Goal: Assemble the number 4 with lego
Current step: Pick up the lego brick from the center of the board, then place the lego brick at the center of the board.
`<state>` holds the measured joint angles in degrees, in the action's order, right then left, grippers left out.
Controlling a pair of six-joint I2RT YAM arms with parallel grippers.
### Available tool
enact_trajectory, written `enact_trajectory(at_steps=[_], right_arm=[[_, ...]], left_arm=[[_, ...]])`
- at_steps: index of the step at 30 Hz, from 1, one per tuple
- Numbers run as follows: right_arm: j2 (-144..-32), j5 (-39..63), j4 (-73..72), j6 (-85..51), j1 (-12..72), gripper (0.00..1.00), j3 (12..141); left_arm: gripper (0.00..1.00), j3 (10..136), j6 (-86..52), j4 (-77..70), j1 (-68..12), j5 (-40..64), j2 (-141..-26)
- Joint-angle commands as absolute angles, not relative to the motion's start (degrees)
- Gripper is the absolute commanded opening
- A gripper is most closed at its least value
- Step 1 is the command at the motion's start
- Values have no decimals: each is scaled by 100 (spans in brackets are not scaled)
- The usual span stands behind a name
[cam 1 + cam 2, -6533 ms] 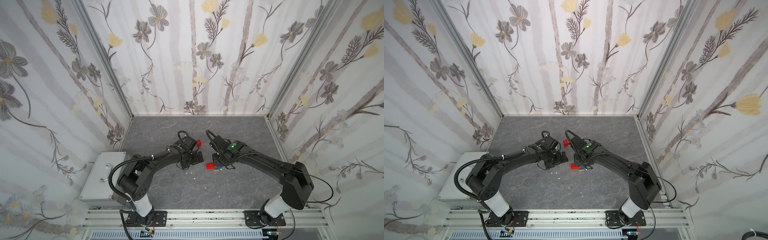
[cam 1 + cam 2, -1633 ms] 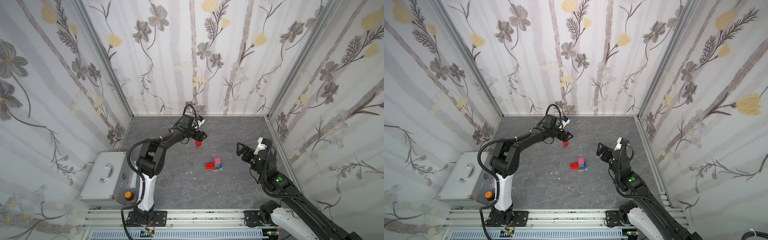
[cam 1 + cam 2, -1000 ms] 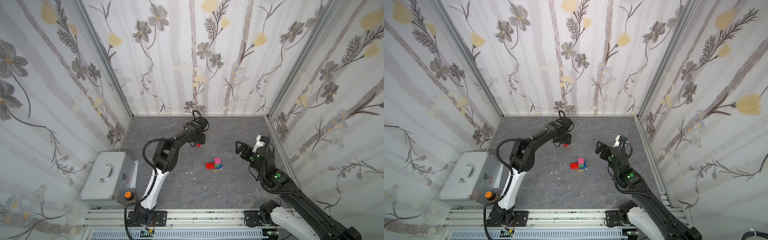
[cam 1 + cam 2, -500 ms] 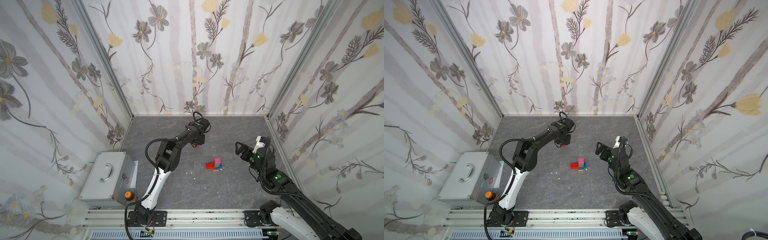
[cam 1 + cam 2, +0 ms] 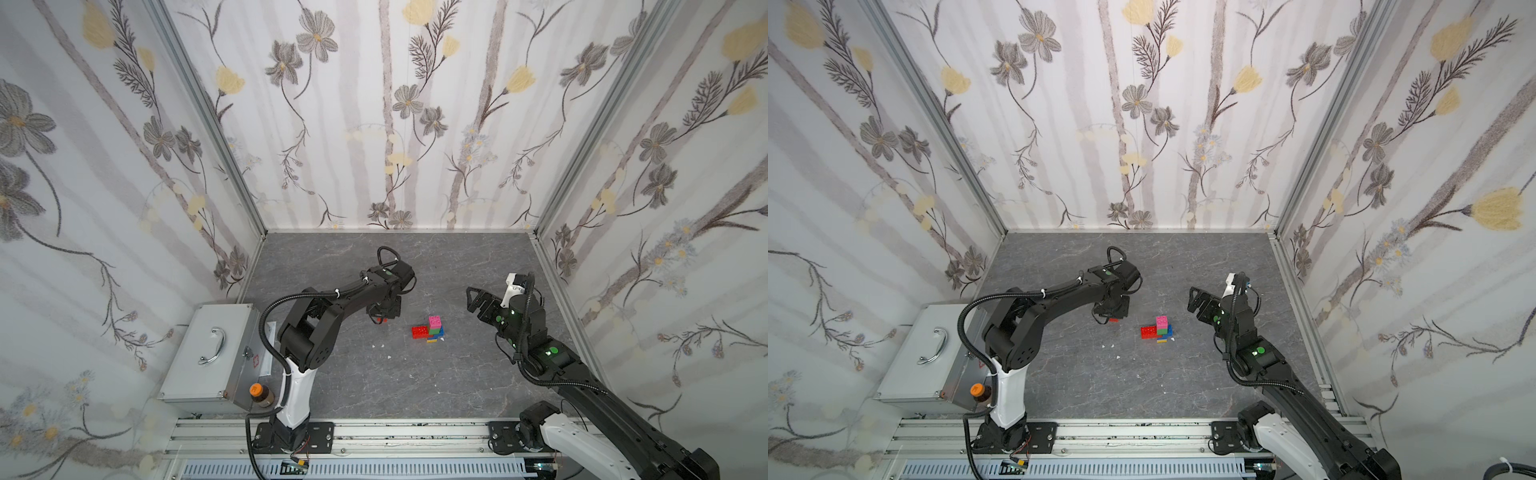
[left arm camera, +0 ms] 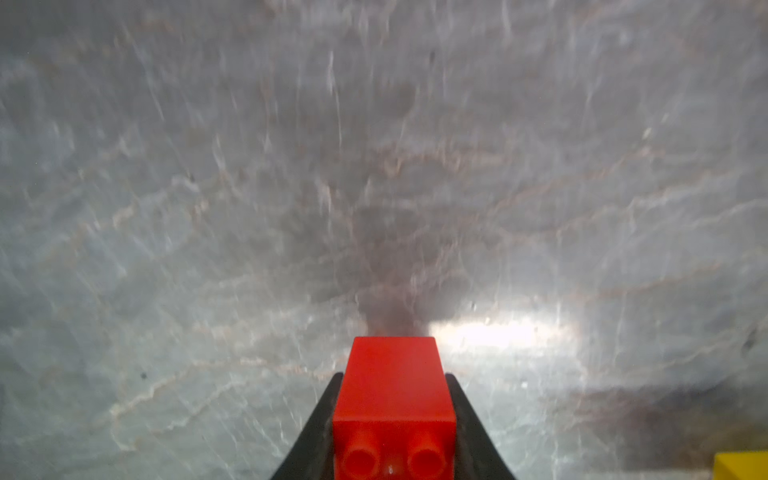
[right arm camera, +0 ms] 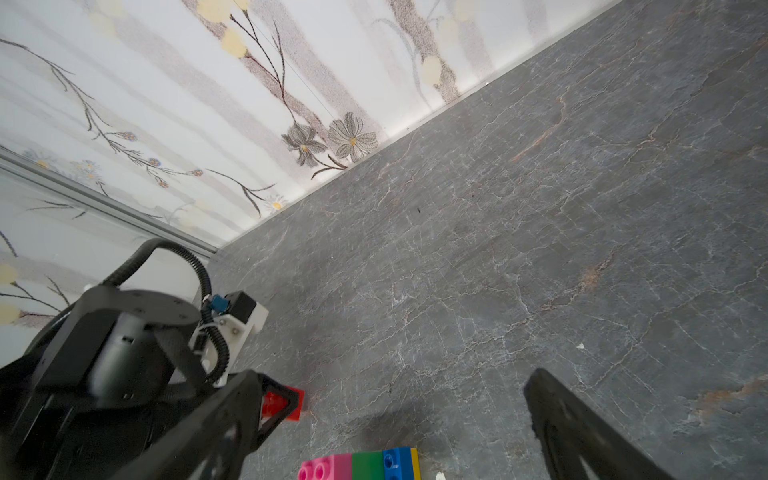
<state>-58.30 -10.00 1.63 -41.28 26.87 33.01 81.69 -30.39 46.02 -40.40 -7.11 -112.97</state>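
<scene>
Gripping the short red brick (image 6: pixel 392 399) tight in the left hand (image 5: pixel 384 316), studs up; can't tell if lifted off the bench (image 5: pixel 374 374). Taking the unfinished number 4 (image 5: pixel 431 331) as reference: looks upright, long axis vertical, yellow at the foot, pink on top, with the longer red brick (image 5: pixel 419 331) poking out sideways at about green height, toward the left hand's side. Left hand on that same red side, near but apart, slightly toward the back wall (image 5: pixel 395 124). Right hand (image 5: pixel 473 300) on the opposite side, spread wide, empty, about as near. Judging the next move as left's: short carry toward the figure, over the outer end of that red arm, then press down with studs kept up. Compared with a second and a half back: brick then loose on the bench, farther from the figure toward the back wall, left hand spread above it. Now closed on it and brought nearer the red side. No change in the figure's spot, barely any in the right hand.
</scene>
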Motion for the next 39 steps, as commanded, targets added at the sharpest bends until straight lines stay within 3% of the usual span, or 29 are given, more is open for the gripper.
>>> enact_trajectory(at_steps=[1, 7, 16, 28, 33, 39], right_arm=[[-5948, -799, -52, -4079, 2684, 100, 3357], [-6132, -574, -79, -4069, 2686, 100, 3424], [-6024, -526, 114, -4096, 2685, 100, 3393], [-5888, -615, 53, -3980, 2682, 100, 3352], [-5917, -600, -60, -3719, 2685, 100, 3410], [-5892, -563, -101, -3416, 2681, 100, 3525]], left_arm=[[24, 7553, -3804, 4411, -4242, -551, -10828], [26, 7078, -4261, 4554, -4570, -517, -10340], [33, 7126, -4289, 4300, -4553, 56, -10682], [64, 6769, -4519, 3891, -4553, 484, -10171], [70, 6308, -4465, 3312, -4452, 622, -9620], [78, 5561, -4406, 2966, -4051, 97, -8747]])
